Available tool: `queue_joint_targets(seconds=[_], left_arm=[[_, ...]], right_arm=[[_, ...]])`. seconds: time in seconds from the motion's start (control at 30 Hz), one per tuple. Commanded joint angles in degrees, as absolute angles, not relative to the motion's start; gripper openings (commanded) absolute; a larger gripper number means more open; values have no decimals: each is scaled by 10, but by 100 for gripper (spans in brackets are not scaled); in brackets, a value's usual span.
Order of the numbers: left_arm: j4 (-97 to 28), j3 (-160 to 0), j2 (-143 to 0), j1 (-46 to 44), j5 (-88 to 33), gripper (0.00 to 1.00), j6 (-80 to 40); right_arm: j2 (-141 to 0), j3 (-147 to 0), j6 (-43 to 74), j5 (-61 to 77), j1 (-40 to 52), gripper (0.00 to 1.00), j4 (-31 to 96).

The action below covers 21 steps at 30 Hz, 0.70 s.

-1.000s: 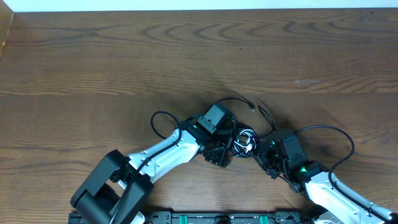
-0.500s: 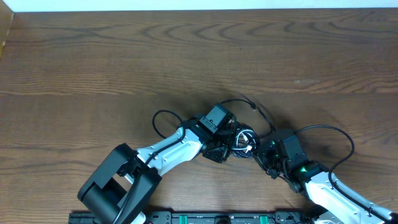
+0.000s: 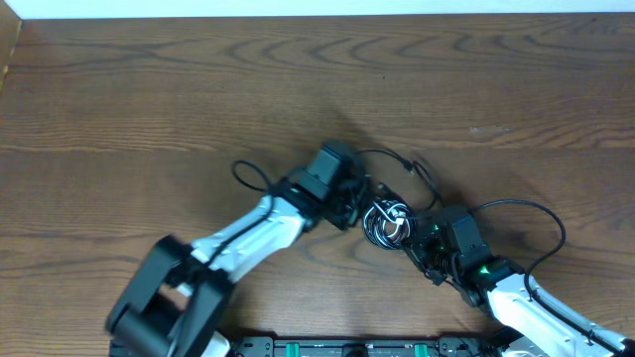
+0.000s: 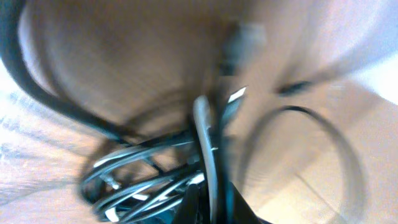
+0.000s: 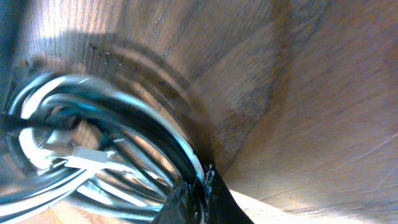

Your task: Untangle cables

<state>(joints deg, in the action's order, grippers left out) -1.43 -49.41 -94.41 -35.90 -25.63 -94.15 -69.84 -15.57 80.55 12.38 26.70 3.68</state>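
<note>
Tightly coiled black and white cables [image 3: 387, 220]

A coiled bundle of thin black and white cables [image 5: 118, 124] fills the left side, lying on the brown wood-grain table [image 5: 298, 93], with a small white plug [image 5: 84, 163] among the loops. At the bottom edge, the right gripper [image 5: 194, 198] has its dark fingertips pinched together on strands at the coil's rim.
</note>
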Motion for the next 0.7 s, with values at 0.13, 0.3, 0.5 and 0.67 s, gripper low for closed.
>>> queue_joint_targets(seconds=[0.13,0.3,0.5,0.67], left_arm=[[-8,-498,-824,-258,-327,7,-878],[-8,-498,-783,-227,-354,8,-846],[-8,-498,-761,-215,-354,7,-770],[-14,-498,-761,-215,-379,8,-691]], right_arm=[[-719,-126,805,98,265,1,63],[-719,-126,805,98,266,1,63],[-719,-126,805,107,266,1,60],[-719,-126,805,111,265,2,60]])
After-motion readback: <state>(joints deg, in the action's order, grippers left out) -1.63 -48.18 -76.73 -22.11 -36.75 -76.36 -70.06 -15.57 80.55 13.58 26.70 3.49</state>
